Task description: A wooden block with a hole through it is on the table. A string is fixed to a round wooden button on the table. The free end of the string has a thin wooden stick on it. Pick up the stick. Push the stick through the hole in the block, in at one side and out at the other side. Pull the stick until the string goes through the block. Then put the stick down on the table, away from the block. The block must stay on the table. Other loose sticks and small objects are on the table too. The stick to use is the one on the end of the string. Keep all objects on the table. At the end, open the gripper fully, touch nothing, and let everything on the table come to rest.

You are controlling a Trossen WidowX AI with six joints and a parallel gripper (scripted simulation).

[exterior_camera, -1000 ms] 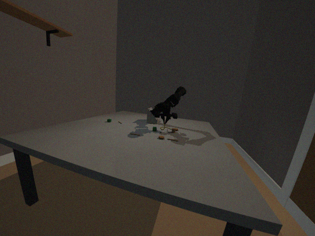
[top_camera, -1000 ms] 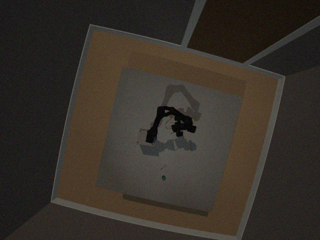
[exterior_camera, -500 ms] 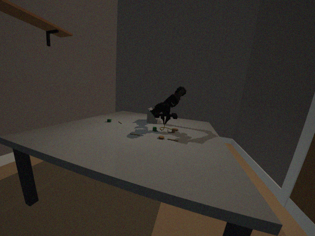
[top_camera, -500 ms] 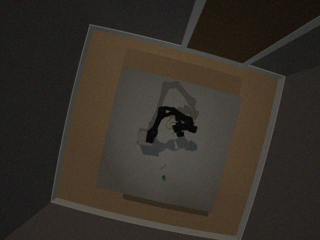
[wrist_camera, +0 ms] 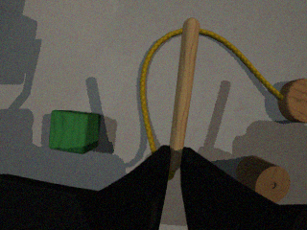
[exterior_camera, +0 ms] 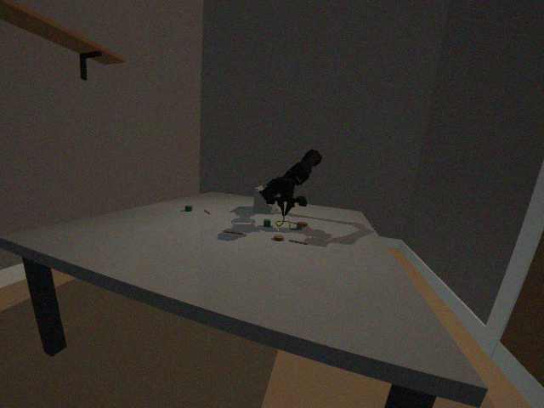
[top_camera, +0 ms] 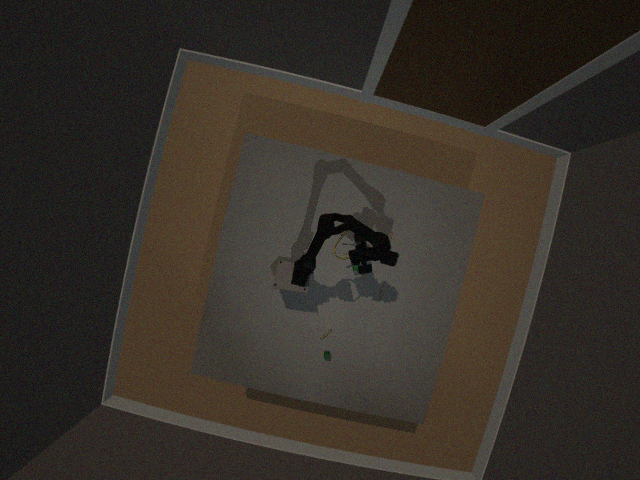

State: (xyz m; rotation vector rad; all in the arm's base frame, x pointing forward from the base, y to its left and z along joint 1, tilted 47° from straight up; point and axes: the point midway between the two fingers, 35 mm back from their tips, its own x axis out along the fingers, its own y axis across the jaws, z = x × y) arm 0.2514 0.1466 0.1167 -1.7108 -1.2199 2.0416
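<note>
Tabletop (top_camera: 289,351) (exterior_camera: 263,272) (wrist_camera: 62,29) clutter: green cube (exterior_camera: 267,221) (wrist_camera: 74,131) near the held stick (wrist_camera: 186,86).

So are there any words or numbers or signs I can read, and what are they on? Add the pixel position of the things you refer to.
No words, numbers or signs can be read in any view.
The green block (wrist_camera: 74,131) and the wooden stick (wrist_camera: 186,86) show no writing.
One dark mark on the end of a round wooden piece (wrist_camera: 272,184) is too small to make out.

A matte black, jointed robot arm (top_camera: 321,232) (exterior_camera: 287,178) features angular links. Its black gripper (exterior_camera: 284,214) (wrist_camera: 175,153) has two fingers tapering toward narrow tips.
</note>
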